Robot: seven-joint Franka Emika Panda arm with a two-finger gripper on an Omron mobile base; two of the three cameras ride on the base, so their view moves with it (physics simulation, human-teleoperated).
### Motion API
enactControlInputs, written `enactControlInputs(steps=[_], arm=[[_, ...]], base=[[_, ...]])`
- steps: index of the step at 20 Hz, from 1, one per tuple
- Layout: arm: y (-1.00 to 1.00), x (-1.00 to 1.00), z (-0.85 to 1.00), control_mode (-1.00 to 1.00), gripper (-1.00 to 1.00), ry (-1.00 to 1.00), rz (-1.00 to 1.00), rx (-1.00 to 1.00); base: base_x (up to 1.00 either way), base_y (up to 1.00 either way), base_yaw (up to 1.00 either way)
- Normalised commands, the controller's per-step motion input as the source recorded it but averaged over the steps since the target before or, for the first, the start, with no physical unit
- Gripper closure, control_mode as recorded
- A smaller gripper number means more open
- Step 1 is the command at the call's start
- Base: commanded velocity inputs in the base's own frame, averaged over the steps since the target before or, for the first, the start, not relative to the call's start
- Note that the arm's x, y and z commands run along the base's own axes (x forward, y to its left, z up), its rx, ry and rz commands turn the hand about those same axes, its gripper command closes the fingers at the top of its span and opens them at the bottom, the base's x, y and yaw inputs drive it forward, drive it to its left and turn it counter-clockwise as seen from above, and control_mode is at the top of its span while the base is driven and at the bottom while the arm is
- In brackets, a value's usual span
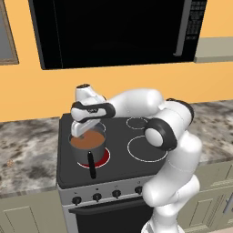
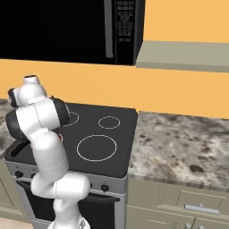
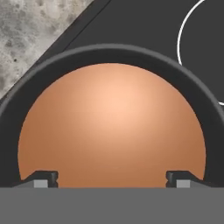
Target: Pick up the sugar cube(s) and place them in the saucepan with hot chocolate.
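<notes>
The saucepan (image 1: 82, 152) stands on the front left burner of the stove, its black stick handle (image 1: 92, 166) pointing toward the stove's front edge. Brown hot chocolate (image 1: 88, 140) fills it. My gripper (image 1: 81, 132) hangs just above the liquid, over the pan's far left side. In the hand view the grey rim (image 3: 109, 51) rings the hot chocolate (image 3: 111, 122), and my gripper (image 3: 113, 178) is open with nothing between its fingertips (image 3: 43, 177). A tiny pinkish cube (image 1: 10, 163), probably a sugar cube, lies on the counter at the far left.
The burner under the pan glows red (image 1: 103, 158). Other burner rings (image 1: 146, 149) lie to the right on the black stove top. Knobs (image 1: 97, 196) line the stove front. A black microwave (image 1: 113, 27) hangs overhead. Speckled counter (image 2: 179, 143) flanks the stove.
</notes>
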Motion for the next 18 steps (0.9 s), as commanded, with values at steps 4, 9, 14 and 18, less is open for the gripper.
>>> enactControlInputs(steps=[4, 9, 14, 18], arm=[[0.18, -0.22, 0.23, -1.00, -1.00, -0.06, 0.00, 0.00], [0.40, -0.06, 0.11, -1.00, -1.00, -0.10, 0.00, 0.00], [0.43, -0.04, 0.20, -1.00, -1.00, -0.10, 0.00, 0.00], [0.46, -0.09, 0.18, -1.00, -1.00, -0.08, 0.00, 0.00]], base=[[0.00, 0.00, 0.00], [0.00, 0.00, 0.00], [0.00, 0.00, 0.00], [0.00, 0.00, 0.00]])
